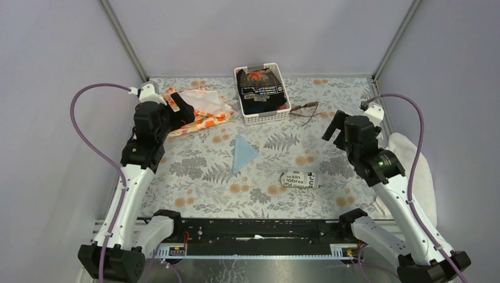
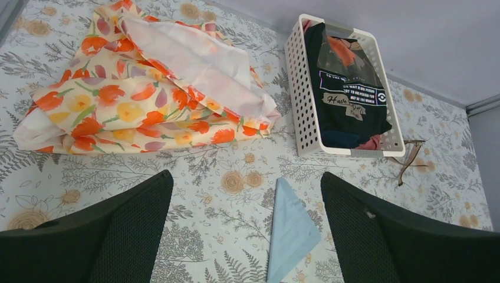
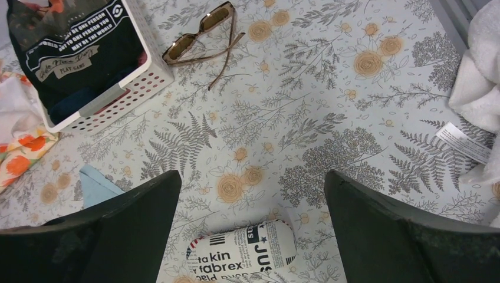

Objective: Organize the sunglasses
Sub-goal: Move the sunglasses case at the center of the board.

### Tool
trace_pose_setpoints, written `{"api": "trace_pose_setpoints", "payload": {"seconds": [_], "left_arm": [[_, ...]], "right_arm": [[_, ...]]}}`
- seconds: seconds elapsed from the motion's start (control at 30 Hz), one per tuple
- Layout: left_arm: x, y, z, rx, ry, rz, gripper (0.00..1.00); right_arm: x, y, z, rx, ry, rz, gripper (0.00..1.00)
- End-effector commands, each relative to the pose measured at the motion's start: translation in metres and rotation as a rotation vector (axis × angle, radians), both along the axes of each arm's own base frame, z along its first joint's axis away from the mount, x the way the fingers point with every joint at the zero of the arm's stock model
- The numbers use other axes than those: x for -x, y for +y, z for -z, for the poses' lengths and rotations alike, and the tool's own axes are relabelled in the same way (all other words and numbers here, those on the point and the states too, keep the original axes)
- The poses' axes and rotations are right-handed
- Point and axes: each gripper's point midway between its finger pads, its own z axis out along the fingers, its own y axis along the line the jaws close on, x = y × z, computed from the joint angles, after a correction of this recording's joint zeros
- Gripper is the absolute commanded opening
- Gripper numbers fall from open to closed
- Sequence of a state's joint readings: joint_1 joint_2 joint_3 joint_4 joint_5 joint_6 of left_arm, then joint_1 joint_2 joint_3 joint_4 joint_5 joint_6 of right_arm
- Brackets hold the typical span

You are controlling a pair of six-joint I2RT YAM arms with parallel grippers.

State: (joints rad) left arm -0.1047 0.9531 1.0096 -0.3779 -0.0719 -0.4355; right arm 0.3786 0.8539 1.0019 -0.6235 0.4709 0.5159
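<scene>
The sunglasses [image 1: 305, 110], thin brown frame and brownish lenses, lie open on the floral table just right of the white basket [image 1: 250, 118]. They also show in the right wrist view [image 3: 200, 34] and at the right of the left wrist view [image 2: 408, 160]. The lettered tube case [image 1: 299, 179] lies near the front centre, seen in the right wrist view [image 3: 244, 253]. The light blue cloth [image 1: 242, 152] lies at centre, also in the left wrist view [image 2: 290, 231]. My left gripper [image 1: 181, 111] is open and empty over the floral fabric. My right gripper [image 1: 334, 126] is open and empty, right of the sunglasses.
A folded orange-flowered fabric [image 1: 202, 109] lies at the back left. The white basket holds dark clothing [image 1: 261, 90]. A white towel [image 1: 414, 171] lies at the right edge, also in the right wrist view [image 3: 480, 73]. Grey walls close in the table.
</scene>
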Motion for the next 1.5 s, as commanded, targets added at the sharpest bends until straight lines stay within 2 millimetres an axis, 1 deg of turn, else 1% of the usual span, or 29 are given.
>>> {"api": "trace_pose_setpoints", "payload": {"seconds": [0.0, 0.03, 0.07, 0.17, 0.23, 0.33, 0.4, 0.43, 0.5, 0.53, 0.57, 0.6, 0.67, 0.73, 0.8, 0.9, 0.97, 1.07, 1.1, 1.2, 1.27, 1.33, 1.47], "left_arm": [[0.000, -0.001, -0.015, 0.029, -0.021, -0.005, 0.99], [0.000, -0.008, -0.013, 0.031, -0.004, 0.037, 0.99], [0.000, -0.011, -0.012, 0.028, 0.016, 0.055, 0.99], [-0.001, -0.025, 0.001, 0.055, 0.100, 0.125, 0.99], [0.000, -0.035, 0.011, 0.087, 0.129, 0.165, 0.99], [0.004, -0.047, 0.024, 0.072, 0.159, 0.205, 0.99], [0.009, -0.058, 0.035, 0.038, 0.180, 0.241, 0.99], [0.013, -0.067, 0.042, 0.018, 0.196, 0.262, 0.99], [0.025, -0.089, 0.064, -0.025, 0.246, 0.312, 0.99], [0.030, -0.101, 0.072, -0.048, 0.261, 0.335, 0.99], [0.037, -0.113, 0.085, -0.075, 0.288, 0.361, 0.99], [0.040, -0.120, 0.096, -0.094, 0.312, 0.367, 0.99], [0.043, -0.130, 0.107, -0.090, 0.342, 0.383, 0.99], [0.044, -0.141, 0.111, -0.054, 0.350, 0.408, 0.99], [0.044, -0.152, 0.109, -0.015, 0.339, 0.437, 0.99], [0.044, -0.159, 0.111, 0.007, 0.337, 0.455, 0.99], [0.043, -0.160, 0.115, -0.001, 0.345, 0.459, 0.99], [0.043, -0.161, 0.117, -0.008, 0.355, 0.462, 0.99], [0.044, -0.161, 0.116, -0.007, 0.354, 0.463, 0.99], [0.045, -0.161, 0.113, -0.005, 0.348, 0.464, 0.99], [0.045, -0.161, 0.112, -0.001, 0.346, 0.464, 0.99], [0.046, -0.162, 0.110, 0.004, 0.343, 0.464, 0.99], [0.047, -0.163, 0.109, 0.013, 0.343, 0.462, 0.99]], "right_arm": [[-0.001, -0.005, 0.009, 0.003, 0.021, 0.048, 1.00], [0.000, -0.005, 0.012, 0.000, 0.028, 0.050, 1.00], [0.000, -0.005, 0.014, -0.005, 0.032, 0.052, 1.00], [0.004, -0.007, 0.022, -0.005, 0.056, 0.069, 1.00], [0.007, -0.013, 0.029, -0.004, 0.072, 0.114, 1.00], [0.014, -0.019, 0.041, 0.004, 0.115, 0.156, 1.00], [0.016, -0.013, 0.053, -0.005, 0.157, 0.131, 1.00], [0.018, -0.010, 0.060, -0.021, 0.183, 0.133, 1.00], [0.024, 0.000, 0.080, -0.072, 0.264, 0.130, 1.00], [0.028, 0.009, 0.092, -0.112, 0.318, 0.117, 1.00], [0.033, 0.020, 0.106, -0.148, 0.380, 0.089, 1.00], [0.039, 0.034, 0.119, -0.202, 0.448, 0.052, 1.00], [0.051, 0.047, 0.145, -0.262, 0.553, 0.047, 1.00], [0.063, 0.054, 0.166, -0.312, 0.625, 0.076, 1.00], [0.072, 0.057, 0.181, -0.358, 0.667, 0.112, 1.00], [0.083, 0.061, 0.196, -0.413, 0.703, 0.154, 1.00], [0.084, 0.066, 0.202, -0.455, 0.707, 0.171, 1.00], [0.081, 0.073, 0.211, -0.517, 0.698, 0.194, 1.00], [0.079, 0.079, 0.212, -0.551, 0.698, 0.184, 1.00], [0.065, 0.086, 0.216, -0.578, 0.672, 0.177, 1.00], [0.049, 0.093, 0.214, -0.567, 0.642, 0.123, 1.00], [0.035, 0.094, 0.212, -0.524, 0.633, 0.092, 0.99], [0.015, 0.096, 0.210, -0.415, 0.665, 0.018, 1.00]]}}
